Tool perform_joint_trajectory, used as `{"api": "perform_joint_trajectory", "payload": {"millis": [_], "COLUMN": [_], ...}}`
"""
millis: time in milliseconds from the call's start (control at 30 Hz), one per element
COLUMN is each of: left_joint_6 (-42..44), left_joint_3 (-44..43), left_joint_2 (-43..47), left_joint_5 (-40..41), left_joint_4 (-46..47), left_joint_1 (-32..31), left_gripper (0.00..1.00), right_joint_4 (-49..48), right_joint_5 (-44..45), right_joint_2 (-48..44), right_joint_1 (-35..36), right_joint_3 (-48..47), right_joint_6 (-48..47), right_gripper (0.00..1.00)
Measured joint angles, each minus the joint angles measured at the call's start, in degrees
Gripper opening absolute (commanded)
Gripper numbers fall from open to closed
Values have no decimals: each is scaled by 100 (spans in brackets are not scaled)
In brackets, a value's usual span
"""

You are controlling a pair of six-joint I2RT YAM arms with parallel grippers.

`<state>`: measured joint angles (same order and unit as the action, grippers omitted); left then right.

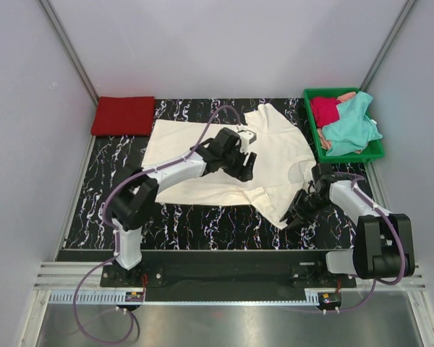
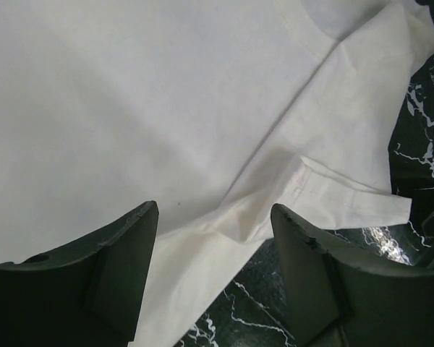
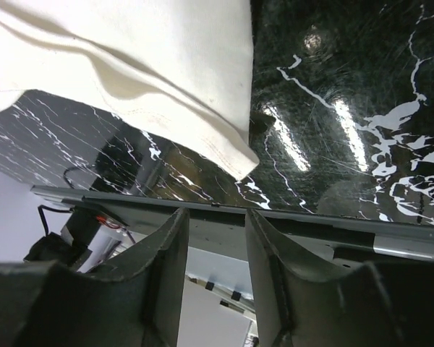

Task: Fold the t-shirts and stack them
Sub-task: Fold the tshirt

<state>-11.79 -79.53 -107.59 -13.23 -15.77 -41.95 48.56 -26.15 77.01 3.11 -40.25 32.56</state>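
Plainly the cream-white shirt (image 1: pixel 181 170) lies flat in the middle of the tabletop (image 1: pixel 202 217), ready for folding: its long axis runs left to right, collar pointing right, hem left. The left claw (image 1: pixel 244 165) hovers spread and empty over the chest by a sleeve seam. The right claw (image 1: pixel 298 215), fingers parted and empty, sits low at the near sleeve's corner, probably to pinch it

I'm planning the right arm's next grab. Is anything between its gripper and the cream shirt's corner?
Nothing visible. The right gripper is open beside a corner of the cream shirt, with only bare table between them.
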Motion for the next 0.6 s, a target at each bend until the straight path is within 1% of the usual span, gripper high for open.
{"api": "perform_joint_trajectory", "payload": {"millis": [100,233,400,600], "left_joint_6": [116,149,146,146], "left_joint_3": [-247,-595,-811,-890], "left_joint_2": [-450,-826,-1051,-1185], "left_joint_5": [-103,-286,-461,-538], "left_joint_4": [90,101,201,173], "left_joint_1": [-103,-304,-660,-872], "left_gripper": [69,68,67,57], "right_joint_4": [-66,-70,-72,-107], "right_joint_5": [15,173,321,389], "right_joint_2": [-48,-256,-452,-337], "right_joint_1": [0,0,0,0], "right_joint_3": [59,109,212,289], "right_joint_6": [146,275,380,417], "right_gripper": [46,46,46,45]}}
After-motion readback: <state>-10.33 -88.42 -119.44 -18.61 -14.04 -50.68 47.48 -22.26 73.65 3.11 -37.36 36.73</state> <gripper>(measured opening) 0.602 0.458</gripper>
